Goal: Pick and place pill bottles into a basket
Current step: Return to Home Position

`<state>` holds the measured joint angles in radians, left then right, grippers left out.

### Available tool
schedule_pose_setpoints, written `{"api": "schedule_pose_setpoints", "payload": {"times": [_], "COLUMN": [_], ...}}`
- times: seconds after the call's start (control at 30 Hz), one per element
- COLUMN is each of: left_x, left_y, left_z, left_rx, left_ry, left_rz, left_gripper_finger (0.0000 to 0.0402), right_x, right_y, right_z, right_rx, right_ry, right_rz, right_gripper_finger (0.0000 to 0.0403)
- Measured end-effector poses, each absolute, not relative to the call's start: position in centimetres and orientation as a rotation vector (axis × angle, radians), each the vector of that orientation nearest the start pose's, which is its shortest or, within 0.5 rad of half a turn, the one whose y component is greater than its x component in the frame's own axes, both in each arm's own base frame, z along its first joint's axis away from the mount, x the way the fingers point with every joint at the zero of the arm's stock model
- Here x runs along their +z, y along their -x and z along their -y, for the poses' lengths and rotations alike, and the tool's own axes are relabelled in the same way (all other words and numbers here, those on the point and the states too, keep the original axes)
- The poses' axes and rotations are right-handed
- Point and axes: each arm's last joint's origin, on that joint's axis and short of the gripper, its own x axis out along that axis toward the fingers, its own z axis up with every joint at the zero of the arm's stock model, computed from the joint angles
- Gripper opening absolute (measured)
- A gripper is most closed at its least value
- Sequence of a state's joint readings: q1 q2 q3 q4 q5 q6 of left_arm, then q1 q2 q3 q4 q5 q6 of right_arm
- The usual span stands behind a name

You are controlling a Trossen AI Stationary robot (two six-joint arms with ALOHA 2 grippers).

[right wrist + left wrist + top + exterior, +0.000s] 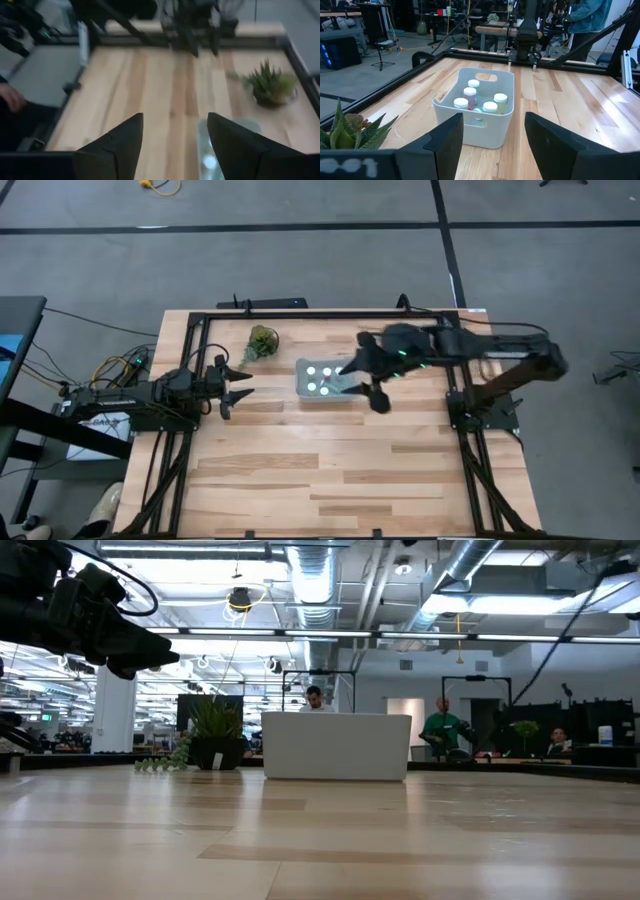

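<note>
The pale basket stands on the table's far middle and also shows in the left wrist view and the low view. Several white-capped pill bottles stand upright inside it, and their caps show from above. My right gripper is open and empty above the basket's right end. In its own wrist view the basket lies below its fingers. My left gripper is open and empty, left of the basket and pointing at it.
A small green leafy plant stands just left of the basket's far side and shows in both wrist views. A black metal frame runs around the table. The near half of the wooden table is bare.
</note>
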<state>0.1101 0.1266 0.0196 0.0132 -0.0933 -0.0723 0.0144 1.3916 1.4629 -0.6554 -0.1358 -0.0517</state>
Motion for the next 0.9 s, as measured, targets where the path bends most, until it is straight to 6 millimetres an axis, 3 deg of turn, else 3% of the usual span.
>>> {"api": "schedule_pose_setpoints", "payload": {"times": [0.13,0.37,0.67,0.9], "left_x": [16.1,16.1,16.1,16.1], "left_y": [-10.3,-10.3,-10.3,-10.3], "left_z": [-1.4,-1.4,-1.4,-1.4], "left_rx": [0.205,0.205,0.206,0.206], "left_ry": [0.073,0.073,0.073,0.073], "left_rz": [-0.087,-0.087,-0.087,-0.086], "left_gripper_finger": [0.0201,0.0201,0.0201,0.0201], "right_x": [37.1,32.5,27.2,24.6], "right_y": [-26.2,-22.0,-18.1,-15.7], "right_z": [-2.0,-3.1,-3.5,-3.7], "right_rx": [0.2,0.315,0.415,0.452], "right_ry": [0.009,-0.02,-0.012,0.0], "right_rz": [-0.412,-0.207,-0.043,0.054], "right_gripper_finger": [0.0207,0.0201,0.0196,0.0196]}}
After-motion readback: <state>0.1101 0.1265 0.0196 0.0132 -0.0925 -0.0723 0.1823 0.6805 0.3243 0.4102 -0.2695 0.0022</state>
